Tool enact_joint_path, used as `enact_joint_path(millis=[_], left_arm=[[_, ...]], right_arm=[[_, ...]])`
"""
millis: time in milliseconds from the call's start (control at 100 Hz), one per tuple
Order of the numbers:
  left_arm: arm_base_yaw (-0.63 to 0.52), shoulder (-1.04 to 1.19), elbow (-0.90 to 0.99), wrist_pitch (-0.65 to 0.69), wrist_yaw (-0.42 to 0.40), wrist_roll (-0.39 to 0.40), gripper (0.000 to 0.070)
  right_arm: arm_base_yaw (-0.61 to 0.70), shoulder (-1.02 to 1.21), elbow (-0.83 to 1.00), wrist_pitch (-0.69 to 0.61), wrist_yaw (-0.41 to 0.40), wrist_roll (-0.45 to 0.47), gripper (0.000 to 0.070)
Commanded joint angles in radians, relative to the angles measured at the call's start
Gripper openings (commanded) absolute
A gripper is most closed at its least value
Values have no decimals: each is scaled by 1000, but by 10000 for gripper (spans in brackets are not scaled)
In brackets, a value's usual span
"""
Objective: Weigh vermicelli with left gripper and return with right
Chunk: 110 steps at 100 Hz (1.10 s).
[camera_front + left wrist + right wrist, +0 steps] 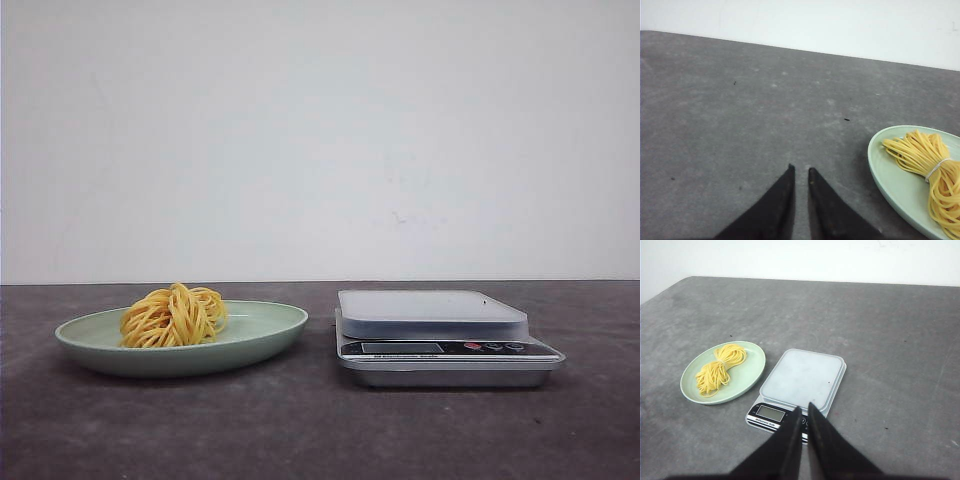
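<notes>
Honestly, my worry starts nearest: the left gripper (800, 172), tips nearly together over bare table, with the vermicelli bundle (927, 175) on its green plate (885, 172) at three o'clock. A loose pinch could shed strands before the kitchen scale (440, 335). The right gripper (803, 410) is pinched together too.

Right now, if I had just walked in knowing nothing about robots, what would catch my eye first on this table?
Probably the bundle of yellow noodles, coiled on a pale green plate at the left of the dark table. Just to the right of the plate sits a silver kitchen scale with nothing on its platform. The left gripper and the right gripper each show only black fingers nearly together, holding nothing.
</notes>
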Motion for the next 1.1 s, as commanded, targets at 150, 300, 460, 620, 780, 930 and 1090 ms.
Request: enact_joint_path(millis=[150, 300, 460, 620, 780, 930, 1090], left_arm=[[0, 0, -18, -5, 3, 10, 11], [0, 0, -18, -5, 3, 10, 11], [0, 0, -18, -5, 3, 10, 11], [0, 0, -18, -5, 3, 10, 11], [0, 0, -18, -4, 3, 10, 11], [0, 0, -18, -5, 3, 10, 11], [0, 0, -18, -4, 3, 10, 11]], right_arm=[[-45, -7, 8, 41, 90, -77, 10], [-318, -29, -48, 139, 80, -192, 10], [-621, -104, -231, 347, 32, -282, 10], [-830, -224, -480, 513, -149, -303, 10], [-899, -280, -689, 647, -259, -300, 10], [-904, -280, -781, 718, -272, -302, 10], [-901, -280, -820, 728, -272, -306, 10]])
